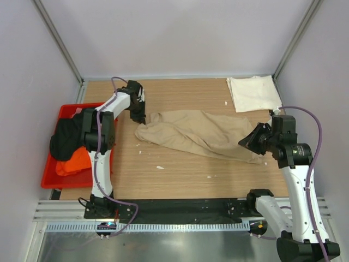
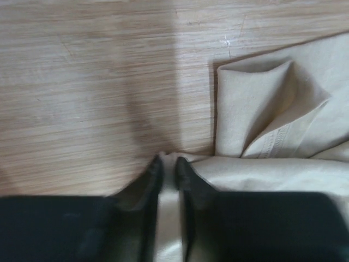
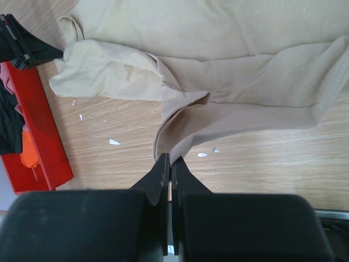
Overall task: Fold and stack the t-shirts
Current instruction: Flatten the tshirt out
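Observation:
A tan t-shirt [image 1: 199, 134] lies crumpled and stretched across the middle of the table. My left gripper [image 1: 137, 117] is shut on its left end; the cloth runs between the fingers in the left wrist view [image 2: 168, 164]. My right gripper [image 1: 250, 142] is shut on the shirt's right edge, pinching a fold in the right wrist view [image 3: 170, 160]. A folded cream-white t-shirt [image 1: 253, 93] lies at the back right. Black [image 1: 68, 136] and orange [image 1: 73, 161] t-shirts lie in the red bin.
The red plastic bin [image 1: 52, 174] sits at the table's left edge, beside the left arm. Small white scraps [image 1: 160, 167] are scattered on the wooden table [image 1: 180, 180]. Grey walls enclose the back and sides.

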`<act>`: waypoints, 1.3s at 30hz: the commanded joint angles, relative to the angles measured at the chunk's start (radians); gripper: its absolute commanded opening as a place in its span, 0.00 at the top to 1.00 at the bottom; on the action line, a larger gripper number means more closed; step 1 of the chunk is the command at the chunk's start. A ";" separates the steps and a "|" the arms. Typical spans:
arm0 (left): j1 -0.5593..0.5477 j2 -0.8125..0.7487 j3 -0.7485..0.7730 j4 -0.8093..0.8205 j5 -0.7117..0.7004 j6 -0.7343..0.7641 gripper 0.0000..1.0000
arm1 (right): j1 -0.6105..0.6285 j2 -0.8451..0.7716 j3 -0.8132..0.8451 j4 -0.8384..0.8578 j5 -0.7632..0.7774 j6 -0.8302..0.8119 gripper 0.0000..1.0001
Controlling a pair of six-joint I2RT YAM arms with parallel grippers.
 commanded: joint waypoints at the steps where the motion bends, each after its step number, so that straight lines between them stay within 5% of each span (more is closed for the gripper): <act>1: -0.007 -0.014 0.021 -0.026 0.036 0.007 0.93 | 0.002 0.013 0.044 0.059 0.024 0.004 0.99; 7: -0.016 -0.154 0.173 -0.145 -0.005 -0.041 1.00 | 0.002 0.119 0.126 0.088 0.191 0.031 0.99; 11: -0.024 -0.338 0.121 -0.181 -0.029 -0.070 1.00 | 0.002 0.206 0.232 0.032 0.358 0.036 0.99; 21: -0.037 -0.829 -0.625 -0.067 -0.026 -0.206 1.00 | 0.000 0.147 0.180 -0.129 0.563 0.071 0.99; 24: -0.043 -0.909 -0.733 -0.073 -0.025 -0.237 0.93 | 0.000 0.112 0.130 -0.143 0.547 0.076 0.99; 28: -0.051 -0.990 -0.780 -0.111 -0.053 -0.286 0.63 | 0.000 0.059 0.103 -0.162 0.547 0.068 0.99; 31: -0.062 -1.013 -0.734 -0.144 -0.070 -0.277 0.52 | 0.000 0.047 0.105 -0.168 0.529 0.062 0.99; 39: -0.065 -0.892 -0.672 -0.083 -0.068 -0.203 0.52 | 0.000 -0.005 0.070 -0.128 0.452 0.061 0.99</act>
